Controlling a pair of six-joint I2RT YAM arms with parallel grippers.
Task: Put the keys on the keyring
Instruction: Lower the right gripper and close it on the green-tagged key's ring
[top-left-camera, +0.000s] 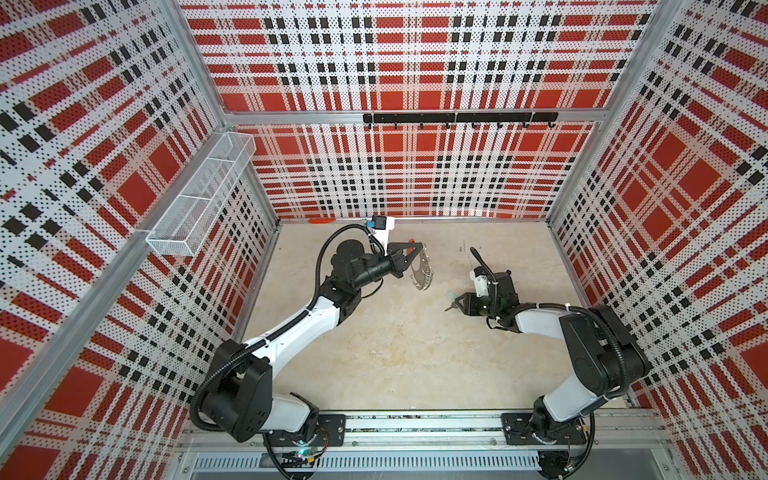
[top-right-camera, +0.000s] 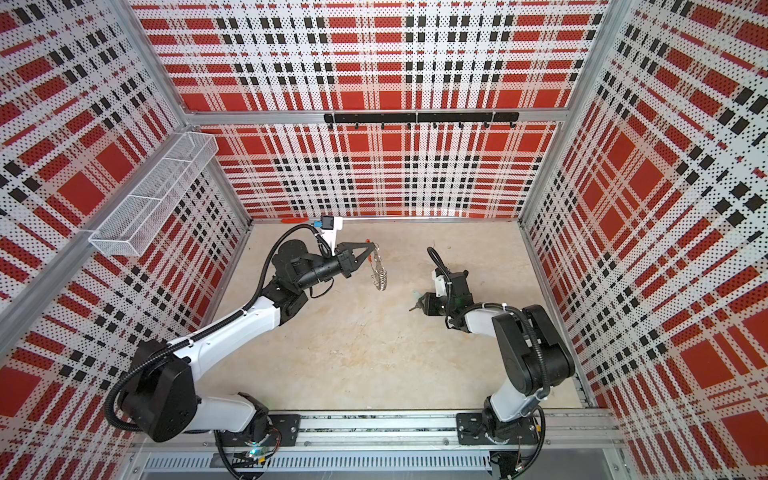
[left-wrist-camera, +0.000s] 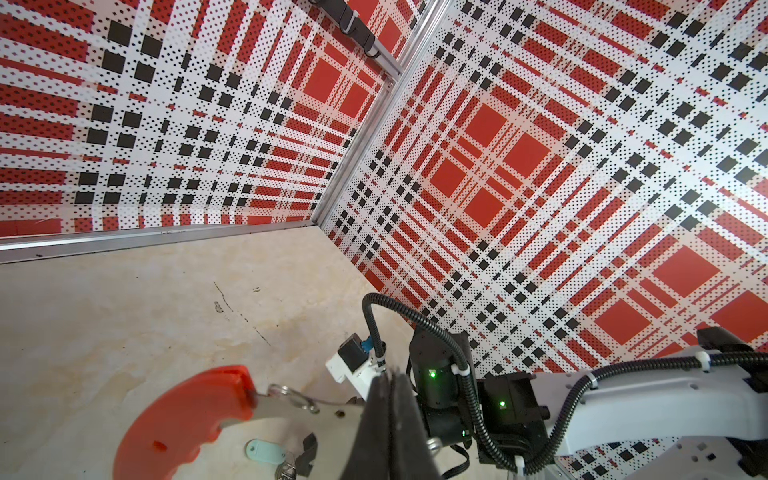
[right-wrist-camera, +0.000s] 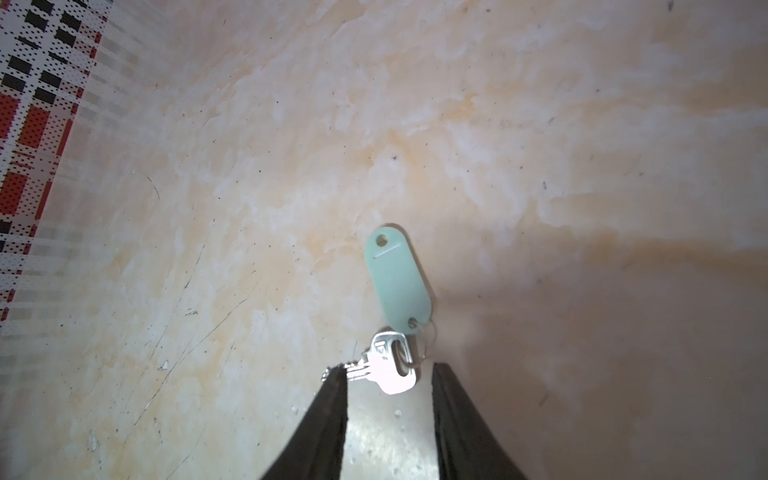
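The keyring (top-left-camera: 422, 272), a grey metal hoop fringed with small wire loops, hangs above the floor with my left gripper (top-left-camera: 417, 248) shut on its upper edge. In the left wrist view its red segment (left-wrist-camera: 178, 419) and grey band (left-wrist-camera: 291, 411) run up to the closed left gripper (left-wrist-camera: 390, 376). The keys (right-wrist-camera: 390, 365), a silver key joined to a pale teal tag (right-wrist-camera: 397, 282), lie flat on the floor. My right gripper (right-wrist-camera: 388, 370) is low over them and open. The key's head lies between the fingers (right-wrist-camera: 332, 415) and its blade reaches one tip.
An orange-red strip (top-left-camera: 322, 221) lies at the foot of the back wall. A white wire basket (top-left-camera: 199, 195) hangs on the left wall, and a black hook rail (top-left-camera: 459, 117) crosses the back wall. The beige floor (top-left-camera: 395, 353) lies between the arms.
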